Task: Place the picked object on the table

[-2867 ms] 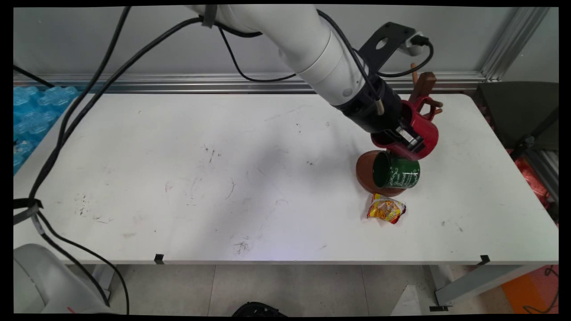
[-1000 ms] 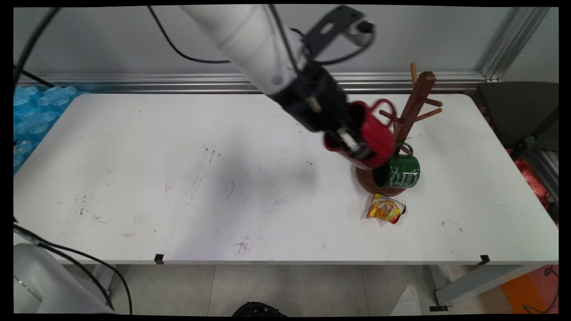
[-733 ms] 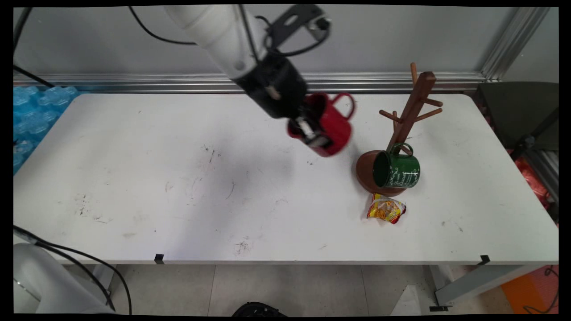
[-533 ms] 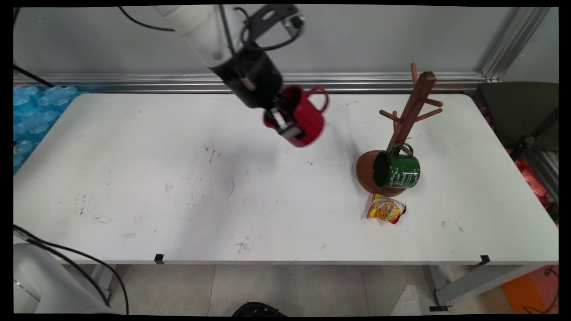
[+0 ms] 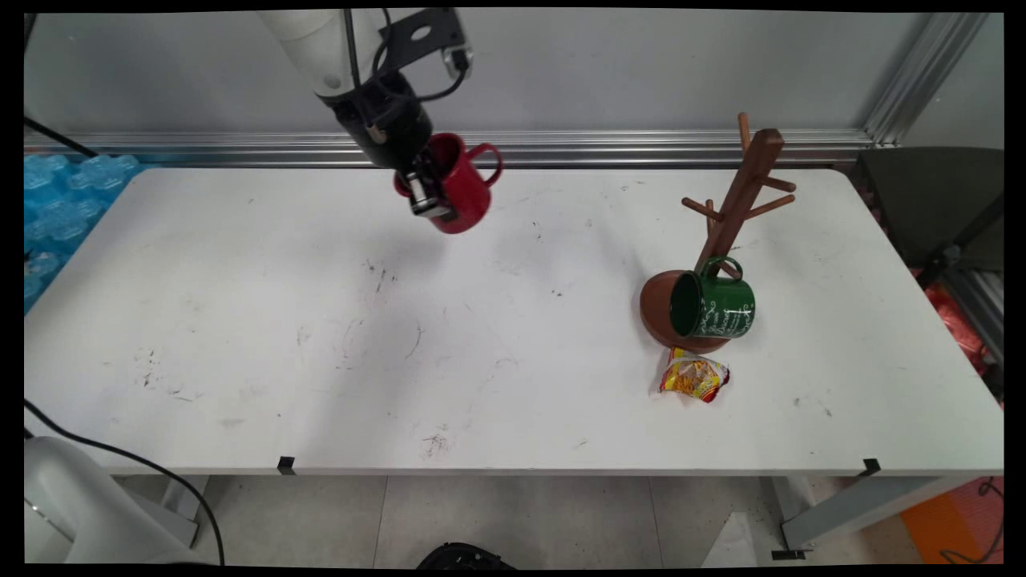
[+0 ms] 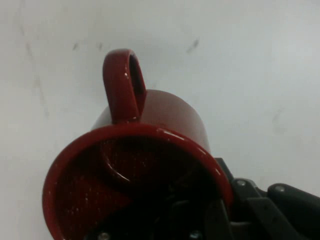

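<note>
My pincer [image 5: 429, 196] is clamped on the red mug [image 5: 457, 192], one finger inside the wall and one outside, near the rim. In the hand view the mug [image 6: 140, 165] fills the lower part of the shot, mouth toward the lens, handle away from me, w/ bare bench [image 6: 250, 60] beyond it.

In the main view the mug hangs in the air over the far-left-of-centre part of the bench [image 5: 321, 320], tilted, handle to the right. It's well apart from the wooden mug tree [image 5: 733, 216], the green mug [image 5: 713, 306] hanging low on that tree, and the snack packet [image 5: 693, 377] just in front of the tree's base.

To carry it well, imo: keep the squeeze firm, since a one-wall rim grip lets the mug swing. Move smoothly, no jerks. Keep it clear of the surface, and watch my cables [image 5: 353, 48].
</note>
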